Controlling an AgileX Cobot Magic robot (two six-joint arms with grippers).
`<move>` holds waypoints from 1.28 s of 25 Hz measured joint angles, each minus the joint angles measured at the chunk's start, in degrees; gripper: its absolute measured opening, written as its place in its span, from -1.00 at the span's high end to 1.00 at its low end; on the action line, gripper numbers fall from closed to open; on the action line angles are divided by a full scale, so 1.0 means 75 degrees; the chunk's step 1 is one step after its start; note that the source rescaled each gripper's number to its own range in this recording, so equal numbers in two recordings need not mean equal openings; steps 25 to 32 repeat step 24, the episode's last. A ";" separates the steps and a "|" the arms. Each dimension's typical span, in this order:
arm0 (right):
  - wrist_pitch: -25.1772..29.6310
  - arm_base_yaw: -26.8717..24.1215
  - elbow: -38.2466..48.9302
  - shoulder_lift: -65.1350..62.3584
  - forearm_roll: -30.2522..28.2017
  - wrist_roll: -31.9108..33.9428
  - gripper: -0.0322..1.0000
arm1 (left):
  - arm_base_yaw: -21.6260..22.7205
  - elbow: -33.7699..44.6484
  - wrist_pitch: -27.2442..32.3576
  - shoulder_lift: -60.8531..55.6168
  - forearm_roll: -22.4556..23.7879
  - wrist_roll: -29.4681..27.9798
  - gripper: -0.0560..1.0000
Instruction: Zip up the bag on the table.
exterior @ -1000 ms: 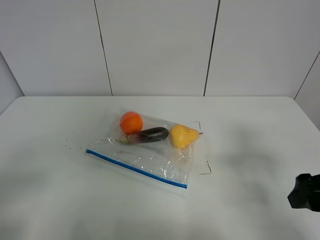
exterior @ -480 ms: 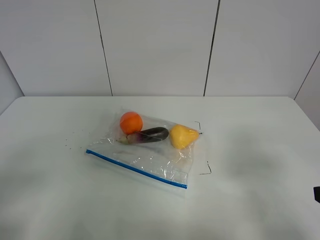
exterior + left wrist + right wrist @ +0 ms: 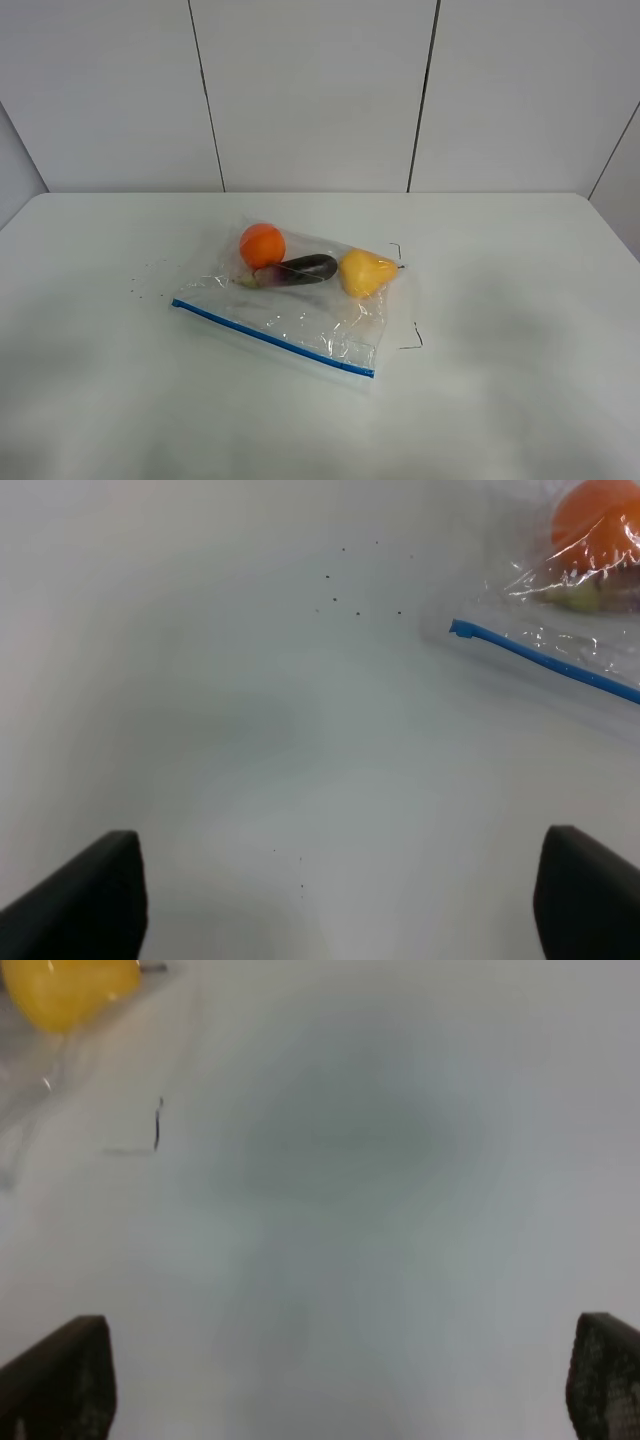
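The clear crinkly bag [image 3: 300, 315] lies flat in the middle of the white table [image 3: 520, 300]. Its blue zipper strip [image 3: 272, 337] runs along the near edge. Inside are an orange [image 3: 262, 245], a purple eggplant [image 3: 300, 270] and a yellow pear [image 3: 365, 272]. Neither gripper shows in the exterior high view. In the left wrist view my left gripper [image 3: 340, 900] is open and empty over bare table, apart from the zipper's end [image 3: 462, 630]. In the right wrist view my right gripper [image 3: 335, 1380] is open and empty, with the pear [image 3: 70, 985] away from it at the top left corner.
Thin black corner marks [image 3: 415, 340] sit on the table beside the bag's right side, one also in the right wrist view [image 3: 157, 1125]. Small dark specks [image 3: 140, 280] lie left of the bag. A white panelled wall [image 3: 310, 90] stands behind the table.
A dark part of the right arm at the right edge of the exterior high view has drawn back out of view. The bag has not moved.
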 joint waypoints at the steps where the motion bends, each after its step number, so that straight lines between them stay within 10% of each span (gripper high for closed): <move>1: 0.0000 0.0000 0.0000 -0.0175 0.0000 0.0000 -1.00 | 0.0000 0.0000 0.0000 0.0000 0.0000 0.0000 -0.98; 32: 0.0016 0.0000 0.0000 -0.2079 0.0024 0.0000 -1.00 | 0.0000 0.0000 0.0000 0.0000 0.0000 0.0043 -0.98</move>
